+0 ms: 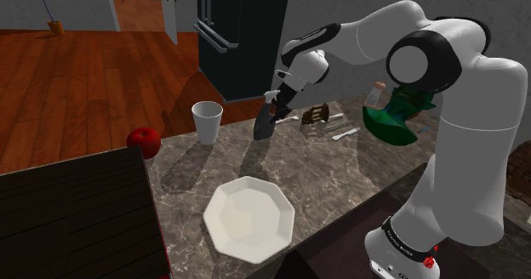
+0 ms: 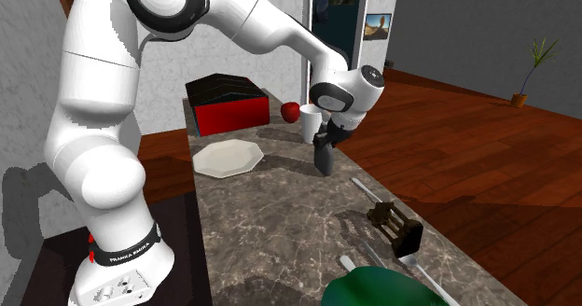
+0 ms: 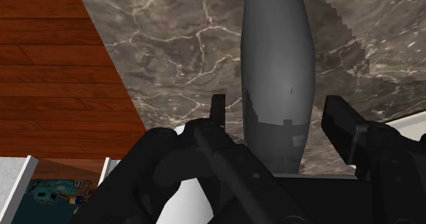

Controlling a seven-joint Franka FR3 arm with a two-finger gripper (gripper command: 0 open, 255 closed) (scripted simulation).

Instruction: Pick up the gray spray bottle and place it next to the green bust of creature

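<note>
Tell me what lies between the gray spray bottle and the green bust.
A small dark rack and some loose cutlery lie on the counter between the spray bottle and the green bust. All are low, so a lifted bottle could probably pass over them.
</note>
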